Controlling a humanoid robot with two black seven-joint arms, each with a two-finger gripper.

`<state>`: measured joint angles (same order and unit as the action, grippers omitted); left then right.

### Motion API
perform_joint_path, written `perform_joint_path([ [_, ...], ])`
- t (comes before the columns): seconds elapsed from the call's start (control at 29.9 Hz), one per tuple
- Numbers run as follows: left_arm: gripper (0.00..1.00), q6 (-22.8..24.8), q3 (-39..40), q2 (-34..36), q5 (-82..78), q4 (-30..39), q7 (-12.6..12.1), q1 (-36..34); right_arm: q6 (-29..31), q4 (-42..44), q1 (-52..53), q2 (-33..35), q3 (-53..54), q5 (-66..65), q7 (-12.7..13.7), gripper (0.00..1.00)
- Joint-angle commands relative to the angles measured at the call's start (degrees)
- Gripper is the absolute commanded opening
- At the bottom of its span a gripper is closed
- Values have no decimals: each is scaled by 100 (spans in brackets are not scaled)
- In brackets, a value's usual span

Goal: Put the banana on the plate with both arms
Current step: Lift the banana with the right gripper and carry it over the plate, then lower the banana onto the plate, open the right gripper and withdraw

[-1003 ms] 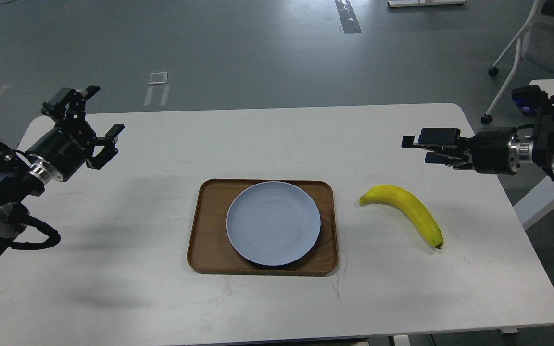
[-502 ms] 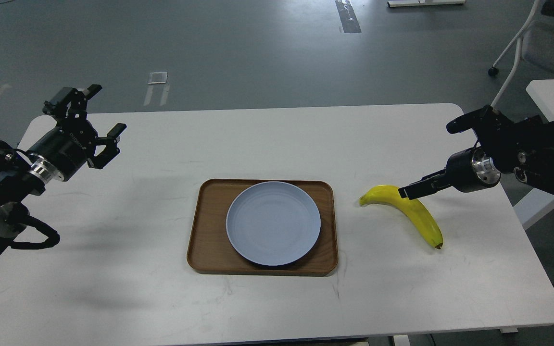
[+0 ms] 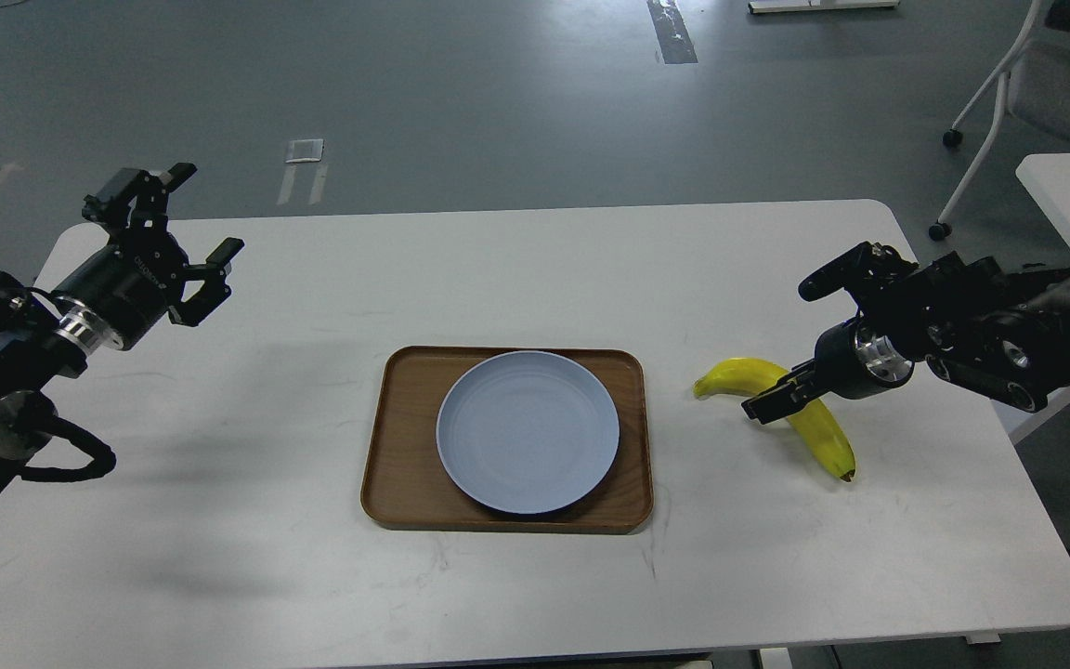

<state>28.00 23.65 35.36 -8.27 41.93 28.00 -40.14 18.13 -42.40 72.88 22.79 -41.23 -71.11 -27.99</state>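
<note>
The yellow banana (image 3: 826, 435) lies on the white table, right of the plate, with its greenish stem toward the plate and its dark tip nearer me. The pale blue-grey plate (image 3: 528, 430) is empty. My right gripper (image 3: 770, 402) is low over the middle of the banana and crosses it. Its fingers show as one dark bar, so I cannot tell whether they are open or whether they touch the banana. My left gripper (image 3: 205, 210) is open and empty, raised above the table's far left, well away from the plate.
The plate sits on a brown wooden tray (image 3: 402, 455) at the table's middle. The white table (image 3: 312, 576) ends close to the right of my right arm. A chair (image 3: 1046, 88) and a second white table (image 3: 1069, 186) stand beyond at the right.
My right gripper has swung down and toward me, from above the table's far right to the banana's middle. The left arm, banana and plate have not moved.
</note>
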Motion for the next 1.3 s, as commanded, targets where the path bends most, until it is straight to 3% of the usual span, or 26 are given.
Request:
perform_joint_path([
  [0.0,98,0,0,-3,0,0,0,-3,6,-6,-2,15,-148,0,-1,23],
  [0.2,98,0,0,6,-8,35,0,6,6,-110,251,190,-184,0,-1,6],
  [0.54,98,0,0,112,-8,149,0,-3,6,-691,1403,183,-166,333,-1,6],
  [1.0,98,0,8,243,0,281,0,-3,59,-761,1536,-1917,-535,2328,-1,7],
  [1.27,98,0,8,270,0,316,0,-3,32,-648,1386,-2279,-702,2918,-1,8],
])
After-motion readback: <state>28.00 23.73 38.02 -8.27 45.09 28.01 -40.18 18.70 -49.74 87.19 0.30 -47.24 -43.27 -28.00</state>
